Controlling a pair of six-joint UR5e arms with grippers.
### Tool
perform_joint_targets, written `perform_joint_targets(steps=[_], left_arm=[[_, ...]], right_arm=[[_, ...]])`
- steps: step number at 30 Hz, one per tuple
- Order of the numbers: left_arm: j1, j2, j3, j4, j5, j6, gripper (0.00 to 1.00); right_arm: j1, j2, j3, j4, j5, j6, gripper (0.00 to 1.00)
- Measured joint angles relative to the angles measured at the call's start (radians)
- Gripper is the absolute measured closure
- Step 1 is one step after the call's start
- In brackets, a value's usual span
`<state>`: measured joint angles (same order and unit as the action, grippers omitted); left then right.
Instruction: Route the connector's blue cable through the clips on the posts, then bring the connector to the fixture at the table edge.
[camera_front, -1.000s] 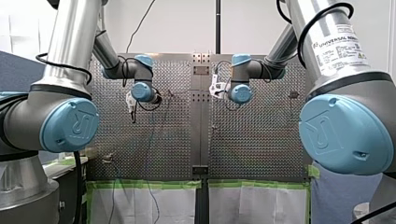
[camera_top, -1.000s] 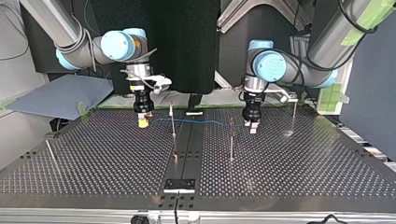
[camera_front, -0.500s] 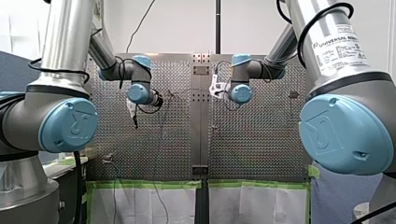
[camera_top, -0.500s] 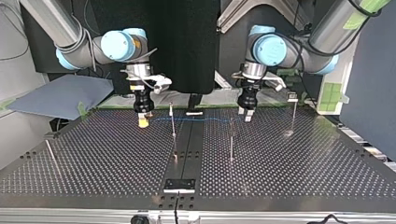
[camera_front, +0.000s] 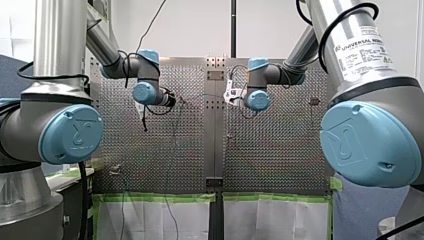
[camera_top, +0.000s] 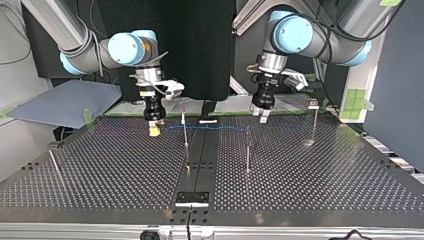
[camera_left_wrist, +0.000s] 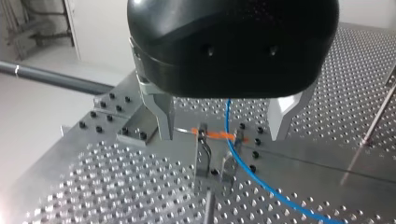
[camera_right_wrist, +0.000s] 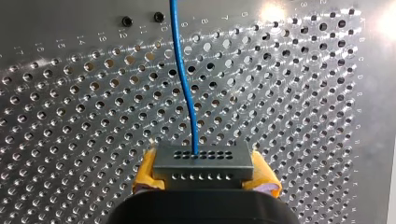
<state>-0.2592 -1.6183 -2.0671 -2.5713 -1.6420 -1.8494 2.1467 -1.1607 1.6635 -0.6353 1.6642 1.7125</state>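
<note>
The connector (camera_right_wrist: 203, 163), a small grey block with rows of holes, is pinched between the yellow pads (camera_right_wrist: 264, 176) of the right gripper (camera_top: 154, 129). That gripper is held low over the perforated table (camera_top: 100, 175) at the top view's left, near a first post (camera_top: 185, 131). The blue cable (camera_right_wrist: 184, 84) is seen leaving the connector's face and running ahead of that gripper over the table. In the top view the cable is strung roughly level from the connector, past the first post, towards a second post (camera_top: 247, 150) near the middle. The left gripper (camera_top: 262, 111) is held above the cable close to the second post, clear of the table. Its metal fingers (camera_left_wrist: 161, 116) are spread wide and nothing is gripped by them. In the left wrist view a clip (camera_left_wrist: 201, 151) with two upright prongs is seen under the gap between those fingers. The cable is passed down alongside one prong; whether it is seated in the clip cannot be told. A third post (camera_top: 314, 122) is stood at the top view's right and a tilted post (camera_top: 54, 167) at its left. The fixture (camera_top: 192, 198) is set at the table edge nearest that camera, well apart from the connector.
</note>
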Motion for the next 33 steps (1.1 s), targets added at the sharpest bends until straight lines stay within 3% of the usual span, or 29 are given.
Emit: perform_joint_targets(steps=[10, 19, 28, 33], left_arm=[[-0.012, 0.006, 0.002, -0.001, 0.017, 0.03, 0.0], [-0.019, 0.006, 0.003, -0.029, -0.033, 0.059, 0.0], [-0.022, 0.006, 0.003, -0.033, -0.04, 0.061, 0.0], [-0.03, 0.006, 0.009, -0.032, -0.044, 0.088, 0.0]], right_arm=[[0.0, 0.0, 0.0, 0.002, -0.003, 0.0, 1.0], [0.0, 0.0, 0.0, 0.006, -0.006, 0.003, 1.0], [0.0, 0.0, 0.0, 0.01, -0.006, 0.003, 1.0], [0.0, 0.0, 0.0, 0.011, -0.006, 0.003, 1.0]])
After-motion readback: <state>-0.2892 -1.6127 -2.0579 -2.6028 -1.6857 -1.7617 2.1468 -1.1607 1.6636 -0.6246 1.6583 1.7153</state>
